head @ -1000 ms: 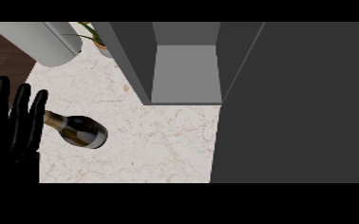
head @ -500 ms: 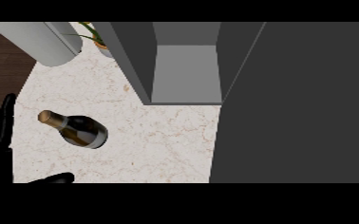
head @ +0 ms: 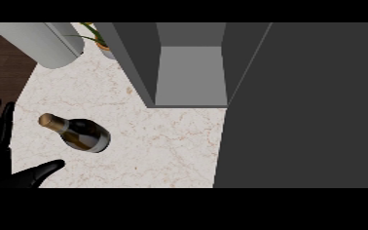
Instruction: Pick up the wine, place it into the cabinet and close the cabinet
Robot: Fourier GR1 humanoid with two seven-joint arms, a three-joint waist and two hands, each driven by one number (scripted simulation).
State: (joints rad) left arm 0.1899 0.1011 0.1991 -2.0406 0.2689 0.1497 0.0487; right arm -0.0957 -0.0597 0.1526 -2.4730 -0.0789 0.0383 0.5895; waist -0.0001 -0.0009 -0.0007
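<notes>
steep downward look at a pale marble counter (head: 165, 141). largest: a dark grey cabinet door (head: 295, 107), swung open across the right side. beside it the open cabinet (head: 191, 73), grey inside, nothing visible in it. next a grey cylinder (head: 43, 41) at top left. then the wine bottle (head: 78, 133) on the counter at left, dark glass, gold neck pointing to the upper left, well apart from the cabinet; upright or lying, hard to tell. left hand (head: 32, 174) at the lower left edge, fingers and thumb spread wide, near the bottle, holding nothing. right hand unseen. smallest, a potted plant (head: 97, 36). seemingly step 1 of 3: grasp, placing and closing all left. no readable writing.
</notes>
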